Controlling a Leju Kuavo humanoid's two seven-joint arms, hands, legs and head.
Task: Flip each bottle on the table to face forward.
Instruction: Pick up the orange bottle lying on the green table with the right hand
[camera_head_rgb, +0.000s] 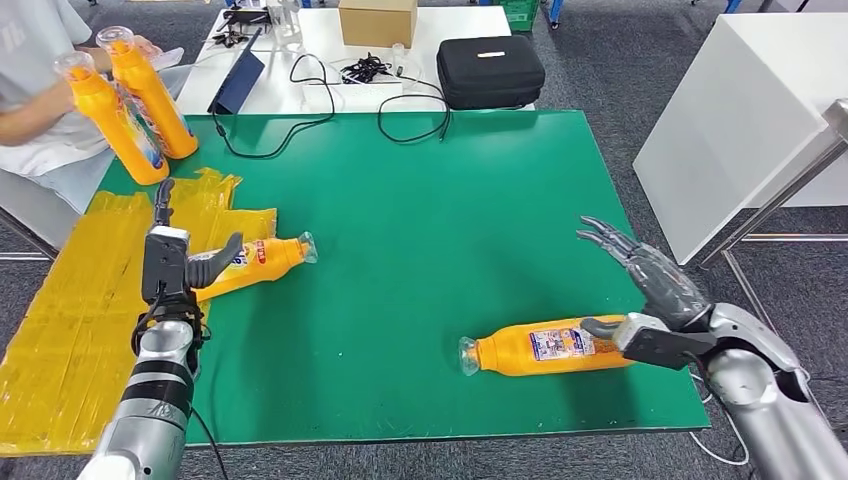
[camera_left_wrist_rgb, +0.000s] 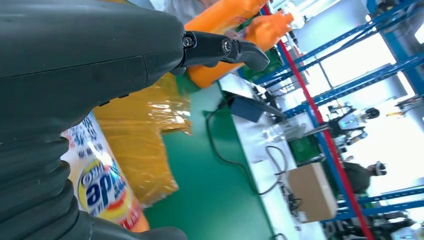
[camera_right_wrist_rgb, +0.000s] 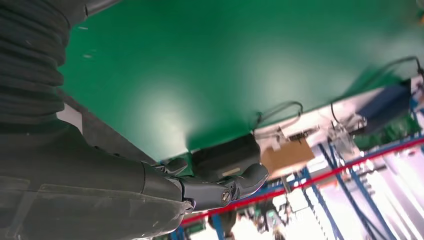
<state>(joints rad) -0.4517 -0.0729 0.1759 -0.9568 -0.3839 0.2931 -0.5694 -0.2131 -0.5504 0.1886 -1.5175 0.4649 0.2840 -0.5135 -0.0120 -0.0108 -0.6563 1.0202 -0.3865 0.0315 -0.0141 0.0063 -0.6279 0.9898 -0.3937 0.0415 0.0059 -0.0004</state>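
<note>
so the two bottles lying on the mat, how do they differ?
The left bottle lies at a slant, cap toward the mat's middle, with the left hand over its base. The right bottle lies almost level, cap pointing left, label up, the right hand open beside its base. Both are orange with clear caps.

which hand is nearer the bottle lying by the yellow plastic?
Left. The left hand is at that bottle, over its base end; the right hand is across the mat by the other lying bottle.

The label of the lying orange bottle (camera_left_wrist_rgb: 102, 192) beside the left hand (camera_left_wrist_rgb: 75, 100) shows large blue letters reading roughly "ape"; other labels are illegible.
</note>
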